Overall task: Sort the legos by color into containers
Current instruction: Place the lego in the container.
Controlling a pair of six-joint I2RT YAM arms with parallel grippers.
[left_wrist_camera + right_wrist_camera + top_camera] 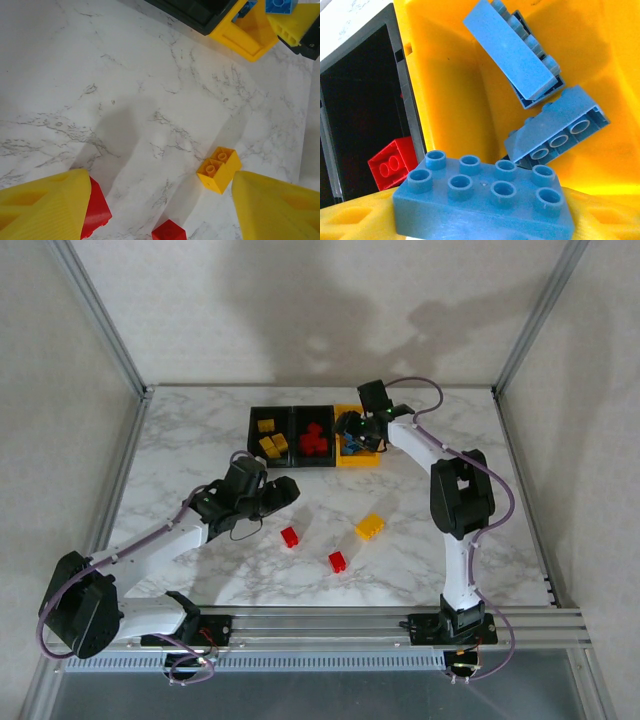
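Three legos lie loose near the empty, wide-open left gripper (283,494), two red bricks (289,536) and a yellow brick (369,527); the far containers (300,407) hold the rest, and the right gripper (358,430) has a blue brick (482,200) between its fingers over the yellow bin (445,75), whether clamped or loosed I cannot tell.

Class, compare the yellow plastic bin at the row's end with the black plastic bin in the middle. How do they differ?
Contents: the yellow plastic bin holds blue studded bricks; the middle black plastic bin holds red bricks.
Position: the yellow bin ends the row; the black bin has a neighbour on each side.
Colour: the yellow bin's walls are bright yellow, the black bin's black.
Both are open-topped, rectangular and joined.
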